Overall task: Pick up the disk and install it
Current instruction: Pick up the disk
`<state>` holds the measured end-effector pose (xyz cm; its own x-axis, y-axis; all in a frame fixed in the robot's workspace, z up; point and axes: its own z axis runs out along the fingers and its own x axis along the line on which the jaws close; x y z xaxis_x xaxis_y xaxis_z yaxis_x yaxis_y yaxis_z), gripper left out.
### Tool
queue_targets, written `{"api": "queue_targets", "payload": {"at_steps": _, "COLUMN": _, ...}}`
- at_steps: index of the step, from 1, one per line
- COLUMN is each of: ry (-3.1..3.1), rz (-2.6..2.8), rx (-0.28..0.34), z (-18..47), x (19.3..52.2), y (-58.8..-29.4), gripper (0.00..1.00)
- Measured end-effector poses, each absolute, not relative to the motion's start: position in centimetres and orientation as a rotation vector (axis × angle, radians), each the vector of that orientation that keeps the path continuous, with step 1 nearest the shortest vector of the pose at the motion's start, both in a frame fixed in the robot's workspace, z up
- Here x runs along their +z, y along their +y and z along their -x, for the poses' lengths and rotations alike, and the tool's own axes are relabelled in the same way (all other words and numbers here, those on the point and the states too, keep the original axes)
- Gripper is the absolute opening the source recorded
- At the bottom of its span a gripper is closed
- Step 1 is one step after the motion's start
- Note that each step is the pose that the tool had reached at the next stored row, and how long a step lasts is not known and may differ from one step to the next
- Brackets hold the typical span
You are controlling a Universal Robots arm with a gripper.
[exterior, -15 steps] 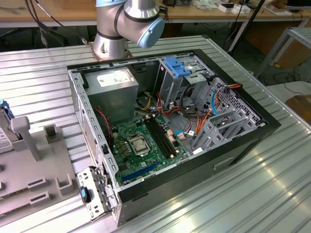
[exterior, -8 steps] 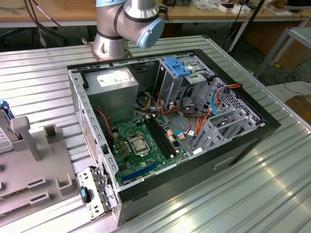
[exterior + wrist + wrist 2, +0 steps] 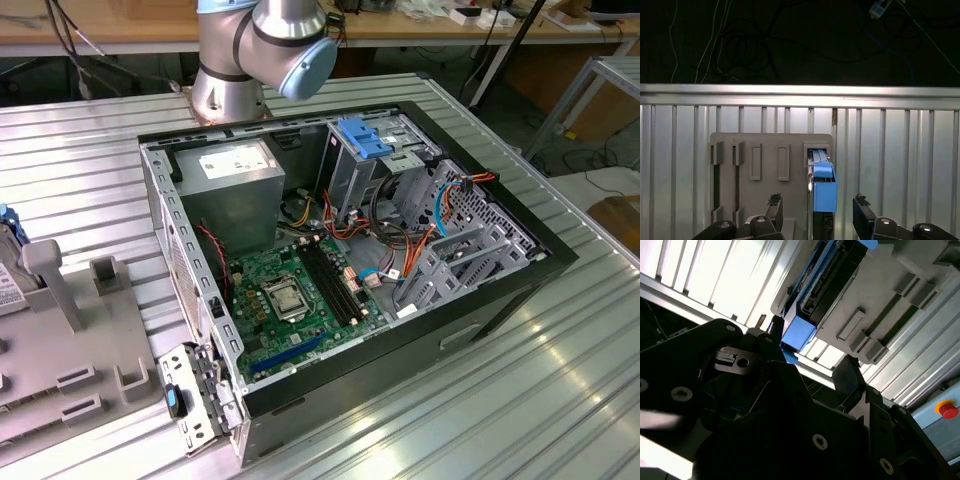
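The disk (image 3: 822, 187) stands on edge in a slot of a grey holder plate (image 3: 765, 150), its blue rail facing up. My gripper (image 3: 818, 212) is open just above it, with one fingertip (image 3: 774, 207) on each side of the disk and a gap to both. In the second wrist view the disk (image 3: 827, 280) shows its dark connector edge and blue rail end, close to the gripper (image 3: 805, 355). In the exterior view the disk (image 3: 6, 285) peeks in at the left edge, on the holder plate (image 3: 100, 340).
An open computer case (image 3: 560, 255) lies on the ribbed metal table (image 3: 520, 400), with a drive cage with blue latch (image 3: 365, 140), a grey power-supply box (image 3: 240, 165) and a green motherboard (image 3: 290, 295) inside. The table edge (image 3: 800, 90) runs beyond the holder.
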<state>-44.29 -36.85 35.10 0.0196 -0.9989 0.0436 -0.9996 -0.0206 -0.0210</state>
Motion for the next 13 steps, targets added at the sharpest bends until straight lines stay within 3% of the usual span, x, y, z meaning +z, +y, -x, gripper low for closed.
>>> {"api": "queue_targets", "payload": {"at_steps": 13, "ry": -2.175, "rz": -2.25, "rx": 0.066, "z": 44.3, "x": 32.3, "y": -37.1, "gripper": 0.66}}
